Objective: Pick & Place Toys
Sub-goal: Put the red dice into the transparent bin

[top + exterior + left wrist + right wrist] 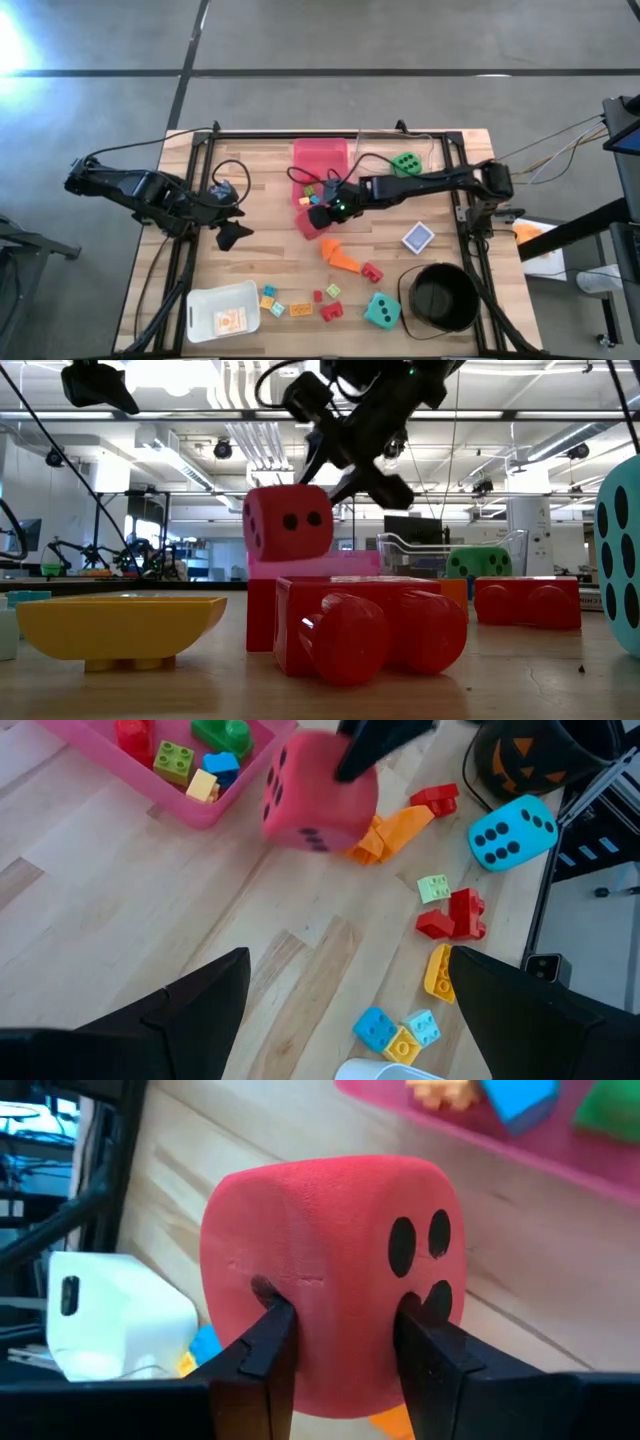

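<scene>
A red dotted die (335, 1270) hangs just above the table's middle, beside the pink tray (320, 158), with my right gripper (345, 1350) shut on it. The die also shows in the high view (307, 222), the low view (288, 523) and the left wrist view (318, 792). My left gripper (350, 1010) waits open over the table's left side (228, 213), touching nothing. A green die (406, 162) rests far right, a teal die (381, 311) near the front. Loose bricks (300, 305) lie along the near edge. My right gripper pinches the red die between its two fingers (268, 1345), on the side of the die facing the arm. The soft face is dented in beside one fingertip (262, 1290). The fingers slant down from the table's right. The die is lifted clear of the table, slightly tilted.
The pink tray holds several small bricks (200, 765). Orange bricks (340, 255) and a red one (372, 271) lie just near of the die. A black bucket (440, 297) stands front right, a white container (222, 312) front left, a card (418, 237) on the right.
</scene>
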